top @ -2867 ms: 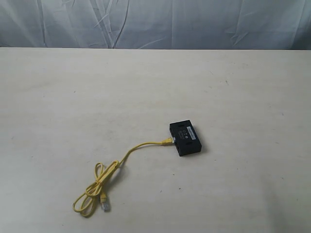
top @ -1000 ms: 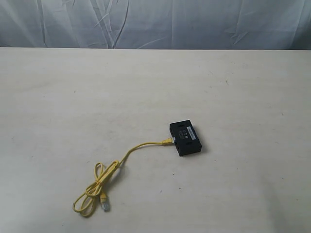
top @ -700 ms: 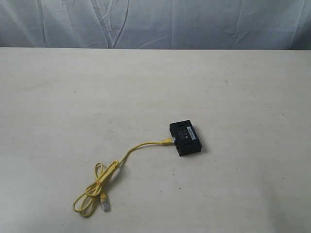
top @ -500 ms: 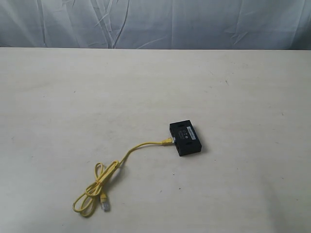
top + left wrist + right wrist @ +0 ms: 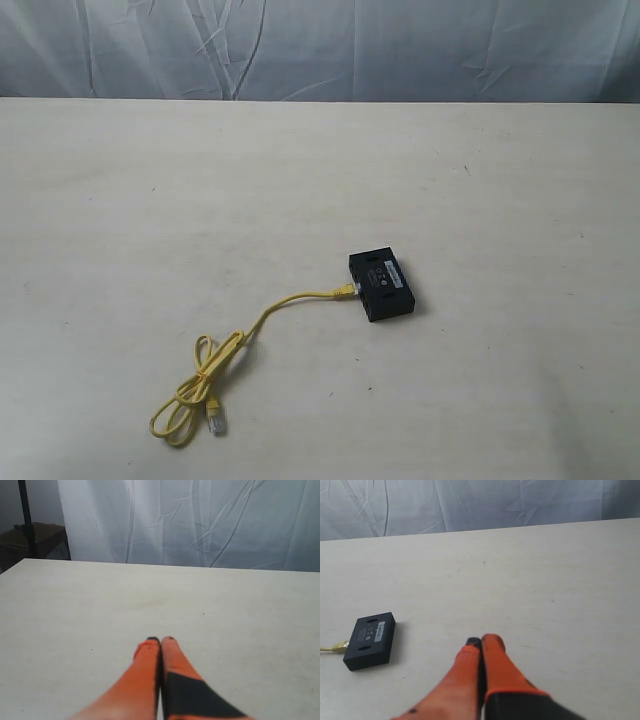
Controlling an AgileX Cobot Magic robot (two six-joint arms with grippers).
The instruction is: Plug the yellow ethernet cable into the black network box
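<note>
Tabletop scene: a pale table (image 5: 150,170) in front of a grey-white curtain (image 5: 320,50). The black network box (image 5: 381,286) lies flat, a little toward the table's right edge from the middle and nearer the edge closest to the exterior camera than the curtain-side edge. The yellow ethernet cable (image 5: 285,303) runs from the box's left side toward the near left corner. There it gathers into a loose loop ending in a free clear plug (image 5: 216,424). The other plug (image 5: 339,648) touches the box's side wall. In the right wrist view it looks seated or nearly so, but you cannot tell whether it has clicked home.

Both arms are away from these things. The left jaws are clenched together on nothing, above the table. The right jaws are likewise closed tight and empty, with the box well apart from them.

Expect the cable to be light, limp and a little springy, so it will trail and tug rather than hold a shape. Take it just behind the plug, on the stiffer stretch, not out along the cord. The clear latch tab is probably brittle, so keep the jaws off it. The box looks light and smooth and will likely slide if pushed. Brace it across its short walls, clear of the ports.
</note>
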